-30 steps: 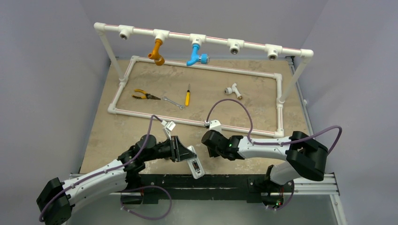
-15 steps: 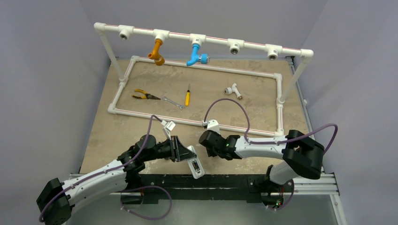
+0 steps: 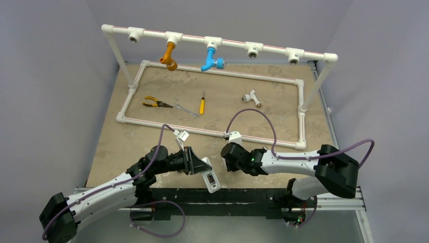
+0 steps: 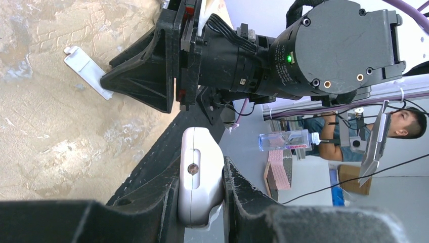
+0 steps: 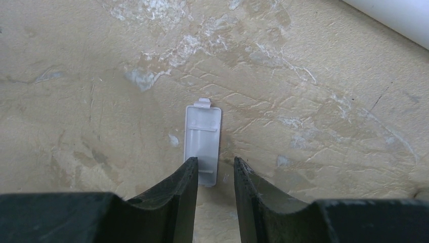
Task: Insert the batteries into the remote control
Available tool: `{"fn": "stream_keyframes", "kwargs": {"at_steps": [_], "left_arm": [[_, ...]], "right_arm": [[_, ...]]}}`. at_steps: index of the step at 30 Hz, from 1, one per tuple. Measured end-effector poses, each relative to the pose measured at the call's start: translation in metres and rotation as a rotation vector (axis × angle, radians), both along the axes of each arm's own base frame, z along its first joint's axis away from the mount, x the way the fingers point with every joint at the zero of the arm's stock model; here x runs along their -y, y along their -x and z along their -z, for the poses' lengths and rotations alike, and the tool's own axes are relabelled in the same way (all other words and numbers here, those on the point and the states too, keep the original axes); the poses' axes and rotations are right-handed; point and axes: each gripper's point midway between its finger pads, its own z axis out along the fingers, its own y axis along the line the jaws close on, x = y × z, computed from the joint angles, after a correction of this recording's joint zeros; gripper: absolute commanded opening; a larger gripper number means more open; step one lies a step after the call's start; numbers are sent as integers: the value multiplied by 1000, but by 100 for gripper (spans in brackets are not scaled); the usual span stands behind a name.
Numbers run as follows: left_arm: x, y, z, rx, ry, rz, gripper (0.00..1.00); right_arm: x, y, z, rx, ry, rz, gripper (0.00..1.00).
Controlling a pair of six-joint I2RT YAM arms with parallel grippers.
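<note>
Tan mottled bench (image 3: 152, 136) fills the middle of the top view. White pipe frame (image 3: 228, 45) stands across the upper part, with an orange tap (image 3: 170, 55) and a blue tap (image 3: 211, 59) hanging from its top rail. Both arms reach in from the bottom edge and meet at lower centre.

Left end effector (image 3: 200, 164) is clamped on the remote control (image 3: 211, 179), which is held tilted over the bench's near edge. In the left wrist view the fingers (image 4: 238, 187) press the white body (image 4: 200, 187) from both sides. A screw and a slot show on its end facing the camera.

Right end effector (image 3: 230, 152) sits just right of it, low over the bench. Its jaws are a narrow gap apart and pinch nothing. The small white cover (image 5: 203, 136) lies flat on the bench, its near end showing between the fingertips (image 5: 189, 174). Whether they touch it, cannot tell.

Inside the frame, upper middle: yellow-handled pliers (image 3: 154, 103), wrench (image 3: 186, 110), screwdriver (image 3: 202, 104), pipe tee (image 3: 251, 97).
</note>
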Motion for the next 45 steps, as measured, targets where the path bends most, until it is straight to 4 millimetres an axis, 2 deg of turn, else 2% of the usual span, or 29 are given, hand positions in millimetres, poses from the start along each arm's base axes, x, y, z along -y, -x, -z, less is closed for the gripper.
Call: {"fn": "stream_keyframes", "kwargs": {"at_steps": [13,24,36,45], "left_arm": [[0,0,-1,2,2,0,0],[0,0,-2,4,5,0,0],[0,0,3,-7,-8,0,0],[0,0,3,-8,-10,0,0]], "right_arm": [[-16,2,-1,-22,-67,-17,33],[-15,2,-1,-21,-64,-4,29],[-14,1,0,-25,-59,7,32],[-12,-1,0,-17,-25,16,30]]}}
